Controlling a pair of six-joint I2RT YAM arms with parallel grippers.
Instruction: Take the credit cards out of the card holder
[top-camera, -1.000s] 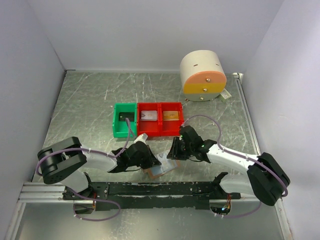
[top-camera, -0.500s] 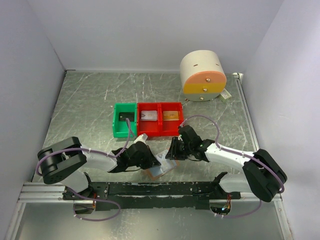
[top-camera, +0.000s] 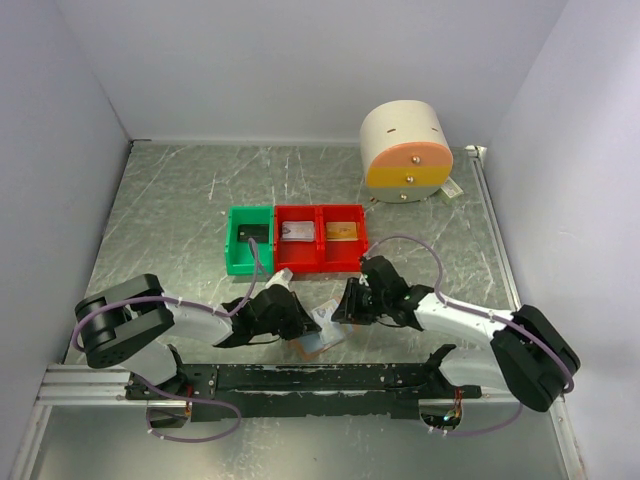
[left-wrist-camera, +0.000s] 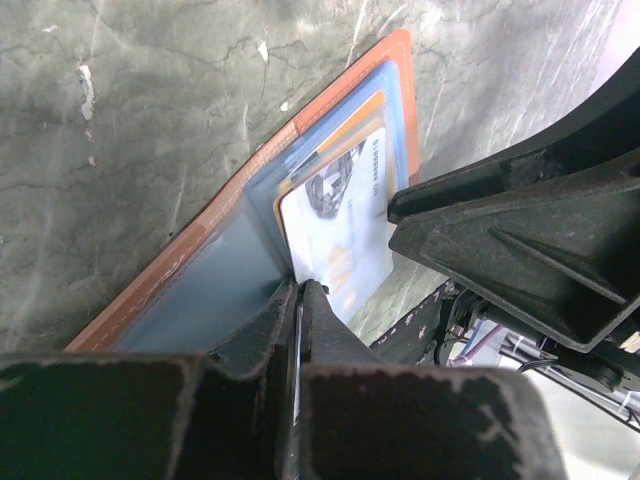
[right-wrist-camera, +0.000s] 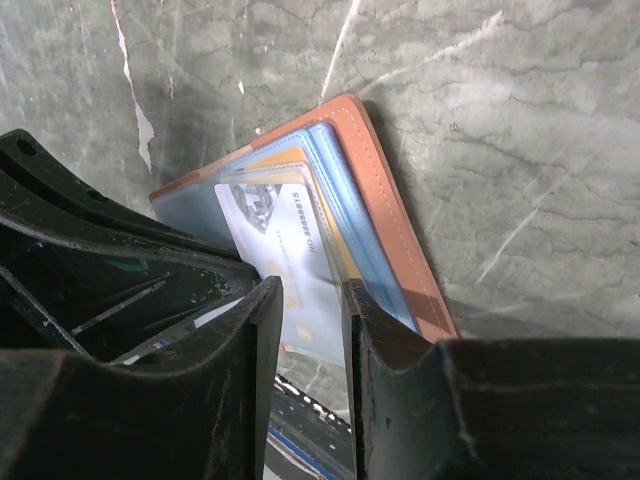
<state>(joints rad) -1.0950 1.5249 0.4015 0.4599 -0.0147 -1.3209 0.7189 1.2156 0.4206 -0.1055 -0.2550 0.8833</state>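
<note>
Left pincer (left-wrist-camera: 298, 290): fingers pressed together on the holder's middle, clamping it.
Holder (left-wrist-camera: 225, 265): open on the table (top-camera: 180, 200) at 6 o'clock of the red bins (top-camera: 320, 263), between the two pincers. In the top view its long axis ran from 8 to 2 o'clock.
Card (right-wrist-camera: 275, 230): pale, in the blue-grey pocket over a gold one, with its free end sticking out toward the robot's base.
Right pincer (right-wrist-camera: 310, 290): fingers a narrow gap apart, astride the card's free end. Contact could not be told.
Key relation: in the top view the card lay at 8 o'clock of the right pincer, which was nearer its free end. The pull probably had to run across the holder's axis toward the robot's base while the left pincer anchored.
</note>
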